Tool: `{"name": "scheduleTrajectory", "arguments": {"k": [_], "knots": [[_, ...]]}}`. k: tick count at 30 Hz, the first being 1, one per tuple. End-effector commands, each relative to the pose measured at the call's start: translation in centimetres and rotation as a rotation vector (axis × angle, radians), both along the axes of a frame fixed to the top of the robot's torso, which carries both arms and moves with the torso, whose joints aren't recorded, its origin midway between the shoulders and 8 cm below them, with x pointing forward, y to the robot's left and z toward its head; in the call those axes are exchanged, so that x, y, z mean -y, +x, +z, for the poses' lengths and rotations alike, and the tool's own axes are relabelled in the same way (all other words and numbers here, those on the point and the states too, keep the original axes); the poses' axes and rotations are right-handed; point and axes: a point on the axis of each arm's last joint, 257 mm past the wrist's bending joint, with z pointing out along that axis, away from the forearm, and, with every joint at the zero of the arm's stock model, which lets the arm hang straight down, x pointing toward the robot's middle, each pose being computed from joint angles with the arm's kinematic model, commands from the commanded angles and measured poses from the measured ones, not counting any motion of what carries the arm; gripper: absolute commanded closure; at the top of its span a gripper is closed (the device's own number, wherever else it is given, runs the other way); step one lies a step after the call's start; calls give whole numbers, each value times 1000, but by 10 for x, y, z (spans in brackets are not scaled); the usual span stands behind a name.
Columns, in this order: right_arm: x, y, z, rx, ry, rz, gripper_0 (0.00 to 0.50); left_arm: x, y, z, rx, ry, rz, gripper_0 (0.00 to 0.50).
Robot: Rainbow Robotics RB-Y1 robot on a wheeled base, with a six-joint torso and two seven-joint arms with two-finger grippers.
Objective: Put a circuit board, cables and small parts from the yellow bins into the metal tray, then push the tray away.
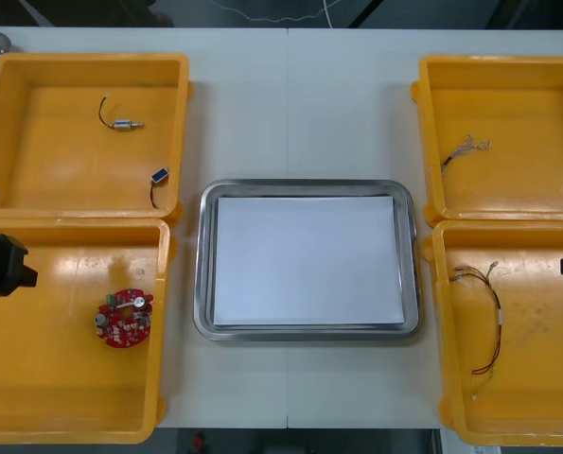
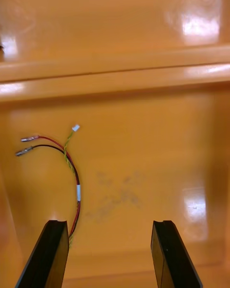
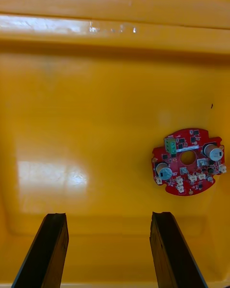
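A round red circuit board lies in the near left yellow bin. My left gripper hangs open over that bin's floor, with the circuit board beyond its right finger and nothing between the fingers. A red and yellow cable lies in the near right yellow bin. My right gripper is open above that bin, and the cable runs down to its left finger. The metal tray, white inside, sits between the bins with nothing in it.
The far left bin holds two small metal parts with black cables. A thin cable lies in the far right bin. Bare table shows beyond the tray.
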Motion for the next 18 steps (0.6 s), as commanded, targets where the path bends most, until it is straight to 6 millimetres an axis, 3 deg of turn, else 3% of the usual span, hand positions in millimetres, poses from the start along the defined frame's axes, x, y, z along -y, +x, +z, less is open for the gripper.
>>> {"name": "scheduleTrajectory", "arguments": {"k": [1,13,18], "knots": [[-18,-14,-27,-45,-4,-13,0,16,-7,-16,-51,-57,116,0],[-29,-45,-78,-166,-17,-27,0,23,-16,-47,-147,-53,152,0],[-31,-43,-86,-145,8,-29,0,31,-12,-54,-151,-62,154,0]]}}
